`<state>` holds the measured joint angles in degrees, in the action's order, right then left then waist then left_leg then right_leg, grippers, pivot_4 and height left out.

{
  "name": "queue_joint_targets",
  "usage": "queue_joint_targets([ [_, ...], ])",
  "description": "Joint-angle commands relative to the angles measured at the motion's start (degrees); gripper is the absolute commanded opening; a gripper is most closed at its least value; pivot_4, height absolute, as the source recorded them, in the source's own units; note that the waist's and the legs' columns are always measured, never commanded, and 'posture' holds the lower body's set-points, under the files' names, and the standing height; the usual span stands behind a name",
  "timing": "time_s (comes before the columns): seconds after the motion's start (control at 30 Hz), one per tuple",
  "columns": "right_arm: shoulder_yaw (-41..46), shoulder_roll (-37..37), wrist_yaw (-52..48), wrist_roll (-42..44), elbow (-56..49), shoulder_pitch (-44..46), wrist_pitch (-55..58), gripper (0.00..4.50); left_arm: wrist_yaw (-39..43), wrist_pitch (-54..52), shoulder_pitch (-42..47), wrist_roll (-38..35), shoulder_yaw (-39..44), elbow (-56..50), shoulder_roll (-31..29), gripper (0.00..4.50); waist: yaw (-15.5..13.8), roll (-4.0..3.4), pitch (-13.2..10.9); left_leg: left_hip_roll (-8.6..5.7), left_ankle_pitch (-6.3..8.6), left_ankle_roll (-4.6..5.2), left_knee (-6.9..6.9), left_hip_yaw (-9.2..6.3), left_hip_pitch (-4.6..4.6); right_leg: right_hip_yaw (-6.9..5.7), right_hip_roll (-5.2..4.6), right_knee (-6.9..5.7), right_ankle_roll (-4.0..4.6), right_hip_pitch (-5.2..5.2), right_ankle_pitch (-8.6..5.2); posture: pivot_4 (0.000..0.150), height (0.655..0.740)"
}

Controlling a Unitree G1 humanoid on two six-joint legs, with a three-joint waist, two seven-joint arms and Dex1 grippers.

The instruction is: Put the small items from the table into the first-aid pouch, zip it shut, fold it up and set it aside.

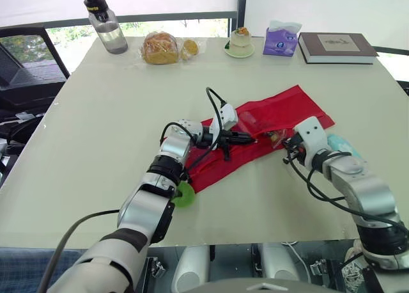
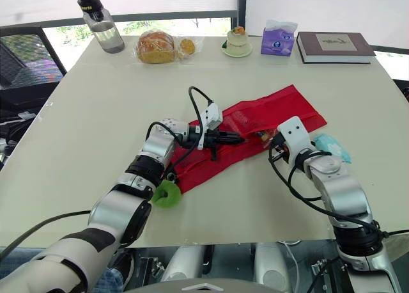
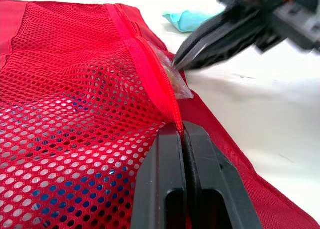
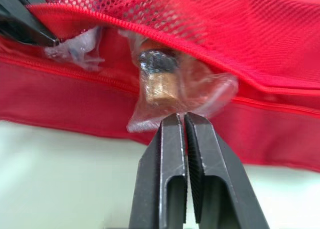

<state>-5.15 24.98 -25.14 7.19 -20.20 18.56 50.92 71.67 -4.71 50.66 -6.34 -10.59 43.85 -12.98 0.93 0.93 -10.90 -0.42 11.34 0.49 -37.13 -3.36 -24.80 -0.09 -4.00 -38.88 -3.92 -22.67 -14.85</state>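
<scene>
Pouch (image 1: pixel 281 110) pinched, packet (image 4: pixel 161 86) at its mouth

Bench (image 1: pixel 96 146): flat, pale and matte. The red pouch lies unfolded across its middle, a long fabric strip with an open-weave mesh pocket and a toothed zip. The left end effector (image 3: pixel 182 130) is closed flat on the zip edge. The right end effector (image 4: pixel 180 118) is closed on the rim of the crinkled clear packet. The packet holds a small brown cylinder with a dark cap and sits at the pocket mouth. A soft teal wad (image 1: pixel 343 143) lies near the pouch.
</scene>
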Motion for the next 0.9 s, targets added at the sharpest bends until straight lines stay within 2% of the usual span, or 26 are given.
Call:
queue_joint_targets([
  [0.03,-0.4,-0.1,0.2,-0.3,0.1,1.4,-2.5,0.06,0.8,0.4,1.2,-0.5,0.5,-0.6,-0.1,0.0,0.0,0.0,0.0,0.0,0.0,0.0,0.0,0.01,0.0,0.0,0.0,0.0,0.0,0.0,0.0,0.15,0.7332],
  [0.47,-1.5,-5.3,2.7,-0.7,6.6,5.4,-5.9,0.06,1.4,0.3,0.3,-0.3,-0.2,-1.7,-0.3,0.0,0.0,0.0,0.0,0.02,0.0,0.0,0.0,0.0,0.02,0.0,0.02,-0.01,0.0,0.0,0.0,0.15,0.7332],
  [0.73,-0.1,-10.9,8.3,-2.4,12.9,10.1,-10.6,0.06,1.6,0.3,-0.1,-0.2,-0.6,-2.0,0.0,0.0,0.3,-0.01,0.0,0.03,0.0,0.0,0.0,0.02,0.03,0.02,0.04,-0.04,0.0,-0.03,0.0,0.15,0.7332],
  [0.9,1.3,-12.8,8.4,-1.0,12.2,10.9,-11.3,0.06,1.7,0.3,-0.3,-0.2,-0.7,-2.2,-0.2,0.0,0.0,0.0,0.0,0.02,0.0,0.0,0.01,0.02,-0.01,0.02,0.03,-0.02,0.01,-0.04,0.01,0.15,0.7332],
])
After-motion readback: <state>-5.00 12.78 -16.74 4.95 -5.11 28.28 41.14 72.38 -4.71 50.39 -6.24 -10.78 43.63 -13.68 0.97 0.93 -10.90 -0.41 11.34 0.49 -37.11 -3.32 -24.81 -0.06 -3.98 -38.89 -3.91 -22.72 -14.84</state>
